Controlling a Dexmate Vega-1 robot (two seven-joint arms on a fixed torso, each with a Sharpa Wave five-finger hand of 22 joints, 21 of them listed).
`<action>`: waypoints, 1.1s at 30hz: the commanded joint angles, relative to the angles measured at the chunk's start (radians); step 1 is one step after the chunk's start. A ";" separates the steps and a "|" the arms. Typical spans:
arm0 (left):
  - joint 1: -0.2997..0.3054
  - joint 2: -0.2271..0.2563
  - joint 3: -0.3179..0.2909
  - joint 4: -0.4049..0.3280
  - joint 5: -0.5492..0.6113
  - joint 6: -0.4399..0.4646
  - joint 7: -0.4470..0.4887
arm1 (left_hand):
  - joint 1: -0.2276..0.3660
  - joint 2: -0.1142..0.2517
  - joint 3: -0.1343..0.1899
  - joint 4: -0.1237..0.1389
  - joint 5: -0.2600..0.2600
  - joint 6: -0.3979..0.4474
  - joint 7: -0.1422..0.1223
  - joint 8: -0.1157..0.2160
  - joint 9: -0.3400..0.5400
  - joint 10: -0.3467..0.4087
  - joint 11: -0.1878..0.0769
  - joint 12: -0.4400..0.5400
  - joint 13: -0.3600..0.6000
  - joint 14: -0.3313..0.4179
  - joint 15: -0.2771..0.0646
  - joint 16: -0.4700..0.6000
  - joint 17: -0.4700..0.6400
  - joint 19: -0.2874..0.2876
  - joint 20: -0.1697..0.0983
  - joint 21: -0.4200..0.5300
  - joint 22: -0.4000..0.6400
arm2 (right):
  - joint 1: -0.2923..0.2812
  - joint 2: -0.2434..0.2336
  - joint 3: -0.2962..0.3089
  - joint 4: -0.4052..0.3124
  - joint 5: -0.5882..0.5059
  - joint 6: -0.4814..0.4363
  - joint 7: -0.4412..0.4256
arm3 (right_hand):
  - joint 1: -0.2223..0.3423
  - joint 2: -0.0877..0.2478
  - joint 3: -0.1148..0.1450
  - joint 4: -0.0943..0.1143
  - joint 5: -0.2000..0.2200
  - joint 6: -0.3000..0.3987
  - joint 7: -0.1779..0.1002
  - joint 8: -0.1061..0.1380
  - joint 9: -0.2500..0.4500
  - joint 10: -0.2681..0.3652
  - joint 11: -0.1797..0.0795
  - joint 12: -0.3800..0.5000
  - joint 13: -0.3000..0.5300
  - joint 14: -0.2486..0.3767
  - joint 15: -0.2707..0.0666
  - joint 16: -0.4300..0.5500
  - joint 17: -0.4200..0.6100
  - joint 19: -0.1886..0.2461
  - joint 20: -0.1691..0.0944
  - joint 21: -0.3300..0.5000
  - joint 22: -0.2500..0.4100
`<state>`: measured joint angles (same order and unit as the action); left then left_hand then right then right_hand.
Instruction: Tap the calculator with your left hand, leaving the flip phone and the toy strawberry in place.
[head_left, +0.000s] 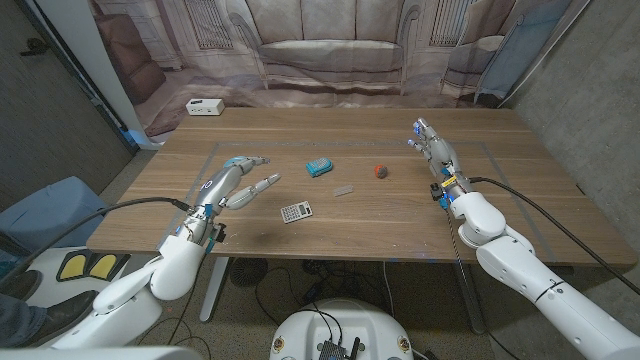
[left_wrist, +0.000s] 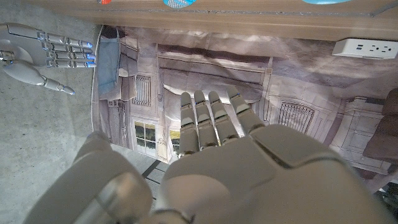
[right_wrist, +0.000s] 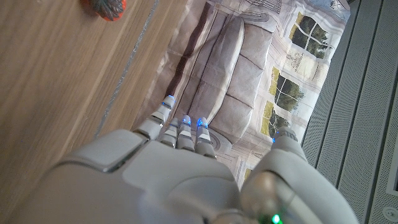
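1. Nearest the robot on the wooden table (head_left: 400, 225) lies the calculator (head_left: 296, 211), flat, with nothing touching it
2. Just to its left, the left hand (head_left: 238, 182) hovers over the table, fingers straight and apart, gripping nothing; its thumb tip points toward the blue flip phone but stays apart from it
3. A small grey flat object (head_left: 343, 190), too small to identify, lies a little beyond the calculator
4. Farther on sits the blue flip phone (head_left: 319, 167), with the red toy strawberry (head_left: 380, 170) to its right, the two well apart
5. The right hand (head_left: 432, 146) is held at the far right, fingers extended, empty, well apart from the strawberry
6. A white power strip (head_left: 204, 106) lies at the far left corner
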<state>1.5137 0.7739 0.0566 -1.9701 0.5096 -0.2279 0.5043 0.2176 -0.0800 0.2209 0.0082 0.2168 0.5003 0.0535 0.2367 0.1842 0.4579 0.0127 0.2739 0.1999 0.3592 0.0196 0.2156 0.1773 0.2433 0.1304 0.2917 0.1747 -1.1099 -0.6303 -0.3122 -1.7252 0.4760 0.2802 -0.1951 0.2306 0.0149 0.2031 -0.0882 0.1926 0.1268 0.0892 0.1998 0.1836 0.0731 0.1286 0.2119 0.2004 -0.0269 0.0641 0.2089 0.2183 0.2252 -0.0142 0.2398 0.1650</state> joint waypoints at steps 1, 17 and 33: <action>0.008 0.039 0.019 -0.066 0.070 0.145 -0.024 | 0.005 0.008 -0.006 0.000 0.006 0.015 -0.002 -0.001 0.001 -0.010 0.006 -0.008 0.003 -0.009 0.007 -0.009 0.003 -0.005 0.004 -0.014 0.003 | -0.003 0.004 -0.001 0.002 0.003 0.000 -0.001 | -0.002 0.003 -0.001 -0.002 -0.003 0.008 0.002 -0.002 0.003 0.007 0.005 -0.003 -0.001 0.006 0.003 0.002 0.002 0.014 0.001 -0.003 0.005; -0.041 0.111 0.073 -0.130 0.097 0.260 -0.103 | -0.010 0.031 -0.015 0.010 0.003 0.247 0.035 0.045 0.000 -0.049 0.002 -0.037 0.004 -0.054 0.014 -0.029 0.005 -0.029 -0.004 -0.059 0.004 | -0.026 0.006 0.011 0.002 0.005 0.015 -0.015 | -0.003 0.004 -0.003 -0.004 -0.003 0.014 0.004 0.000 0.003 0.010 0.006 -0.002 -0.001 0.010 0.003 0.003 0.001 0.021 -0.002 -0.005 0.005; -0.102 0.180 0.149 -0.237 0.162 0.479 -0.282 | -0.021 0.038 -0.023 0.016 0.003 0.317 0.058 0.045 -0.002 -0.093 -0.004 -0.056 0.005 -0.105 0.014 -0.036 0.005 -0.061 -0.021 -0.082 0.005 | -0.046 0.003 0.028 -0.006 0.007 0.021 -0.028 | -0.004 0.006 -0.004 -0.005 -0.003 0.018 0.003 0.000 0.003 0.012 0.007 -0.002 -0.001 0.013 0.001 0.004 0.000 0.028 -0.003 -0.009 0.005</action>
<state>1.4647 0.9037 0.1437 -2.1323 0.6329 0.1129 0.3420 0.2002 -0.0497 0.2056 0.0235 0.2168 0.8078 0.1104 0.2787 0.1812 0.3729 0.0105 0.2215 0.2025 0.2604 0.0353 0.1845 0.1794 0.1855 0.1091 0.2111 0.1745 -1.1444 -0.6242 -0.2950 -1.7230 0.4815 0.2980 -0.2135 0.2306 0.0149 0.1990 -0.0923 0.1926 0.1378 0.0892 0.1998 0.1836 0.0804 0.1359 0.2119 0.2004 -0.0215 0.0587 0.2089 0.2186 0.2422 -0.0155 0.2322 0.1650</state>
